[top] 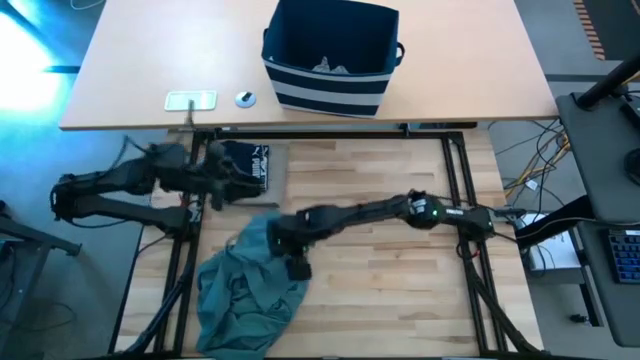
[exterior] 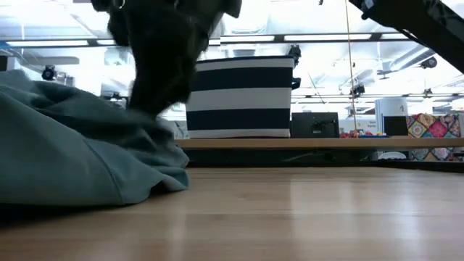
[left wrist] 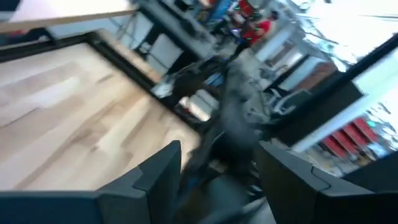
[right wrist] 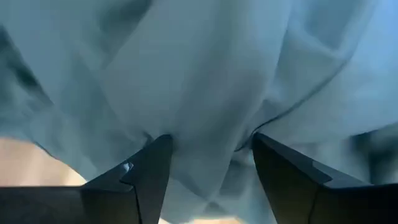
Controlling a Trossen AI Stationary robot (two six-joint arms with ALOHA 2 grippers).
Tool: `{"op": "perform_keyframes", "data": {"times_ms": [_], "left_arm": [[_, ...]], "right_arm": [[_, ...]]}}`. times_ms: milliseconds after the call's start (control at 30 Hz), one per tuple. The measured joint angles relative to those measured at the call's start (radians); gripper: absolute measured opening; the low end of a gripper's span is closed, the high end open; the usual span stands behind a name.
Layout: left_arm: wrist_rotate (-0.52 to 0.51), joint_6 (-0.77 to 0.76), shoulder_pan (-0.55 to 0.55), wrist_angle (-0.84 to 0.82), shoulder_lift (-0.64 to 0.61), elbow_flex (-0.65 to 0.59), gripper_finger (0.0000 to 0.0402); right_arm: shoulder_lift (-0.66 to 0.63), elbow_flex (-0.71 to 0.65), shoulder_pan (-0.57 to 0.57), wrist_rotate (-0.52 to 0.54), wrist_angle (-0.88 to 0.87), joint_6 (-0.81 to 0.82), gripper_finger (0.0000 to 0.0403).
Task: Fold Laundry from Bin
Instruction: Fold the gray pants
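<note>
The teal-green garment (top: pixel 245 295) lies heaped on the wooden table near its front left, and it fills the right wrist view (right wrist: pixel 205 74). My right gripper (top: pixel 295 262) (right wrist: pixel 211 140) stands open at the heap's right edge, slanting down into it. A navy garment with white lettering (top: pixel 250 160) lies flat at the far left. My left gripper (top: pixel 238 188) (left wrist: pixel 217 149) hovers open above its near edge, pointing almost level. The striped bin (top: pixel 330 85) stands on the far desk with small grey pieces (top: pixel 330 68) inside. My right gripper meets the teal-green garment at the heap's upper right side, slanting down from the table's right. Both open fingertips (right wrist: pixel 158 146) rest against the cloth, and folds (right wrist: pixel 205 124) bulge between them. The garment stays heaped on the table.
A small white flat device (top: pixel 190 100) and a round disc (top: pixel 245 98) lie on the far desk, left of the bin. Black frame rails (top: pixel 330 135) border the wooden table. Bare wood (top: pixel 400 290) spreads to the right of the teal heap.
</note>
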Motion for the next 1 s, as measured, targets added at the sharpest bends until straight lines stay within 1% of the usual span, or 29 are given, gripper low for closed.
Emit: {"op": "perform_keyframes", "data": {"times_ms": [133,200,267,333,433,500,567,633,700,767,833,900,1000], "left_arm": [[-0.005,0.012,-0.061,-0.078,0.021,0.114,0.0190],[-0.047,-0.012,-0.105,-0.095,0.032,0.137,0.0190],[-0.116,-0.065,-0.166,-0.102,0.040,0.139,0.0190],[-0.219,-0.147,-0.250,-0.102,0.056,0.120,0.0190],[-0.389,-0.278,-0.416,-0.098,0.108,0.066,0.0190],[-0.457,-0.338,-0.525,-0.103,0.160,0.032,0.0190],[-0.473,-0.376,-0.617,-0.112,0.210,0.009,0.0190],[-0.471,-0.410,-0.683,-0.135,0.248,0.005,0.0190],[-0.467,-0.449,-0.726,-0.220,0.283,0.005,0.0190],[-0.465,-0.489,-0.754,-0.332,0.315,0.003,0.0190],[-0.465,-0.539,-0.764,-0.460,0.340,0.003,0.0190],[-0.439,-0.601,-0.766,-0.598,0.372,-0.001,0.0190],[-0.394,-0.648,-0.765,-0.769,0.426,-0.005,0.0190]], "right_arm": [[0.018,-0.022,0.022,0.138,-0.100,0.039,0.0207],[0.012,-0.056,0.022,0.169,-0.159,0.042,0.0201],[0.003,-0.114,0.020,0.187,-0.209,0.054,0.0195],[-0.018,-0.194,0.019,0.246,-0.246,0.067,0.0189],[-0.128,-0.346,0.028,0.369,-0.254,0.081,0.0179],[-0.217,-0.452,0.043,0.398,-0.242,0.138,0.0172],[-0.321,-0.550,0.071,0.383,-0.236,0.225,0.0166],[-0.434,-0.631,0.111,0.374,-0.210,0.319,0.0162],[-0.536,-0.689,0.156,0.370,-0.158,0.388,0.0160],[-0.612,-0.725,0.208,0.370,-0.079,0.421,0.0160],[-0.661,-0.736,0.254,0.375,0.017,0.444,0.0160],[-0.687,-0.732,0.288,0.395,0.102,0.481,0.0160],[-0.688,-0.704,0.316,0.456,0.150,0.574,0.0160]]}}
